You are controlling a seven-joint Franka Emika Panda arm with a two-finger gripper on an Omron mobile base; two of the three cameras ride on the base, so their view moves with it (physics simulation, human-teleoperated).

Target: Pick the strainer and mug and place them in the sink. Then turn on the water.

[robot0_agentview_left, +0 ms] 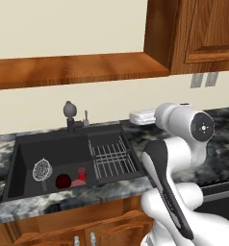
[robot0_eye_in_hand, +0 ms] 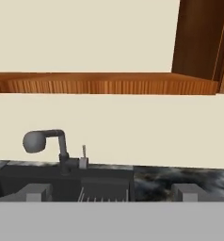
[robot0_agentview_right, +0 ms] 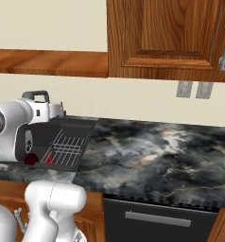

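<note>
Strainer (robot0_agentview_left: 42, 169) and mug (robot0_agentview_left: 63, 181) already lie in the sink (robot0_agentview_left: 20, 163), near-left. I hold the gripper (robot0_eye_in_hand: 111, 194) open and empty, facing the faucet (robot0_eye_in_hand: 44, 141), ready for the water.

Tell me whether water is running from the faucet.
No. The faucet has no blue stream under its spout above the sink.

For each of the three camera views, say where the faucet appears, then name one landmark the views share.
Left base view: the faucet stands left of centre, at the back edge of the sink.
Right base view: I cannot make it out; the arm covers that part of the sink.
Hand view: lower left, spout pointing left.
Shared landmark: the ribbed wire rack.
</note>
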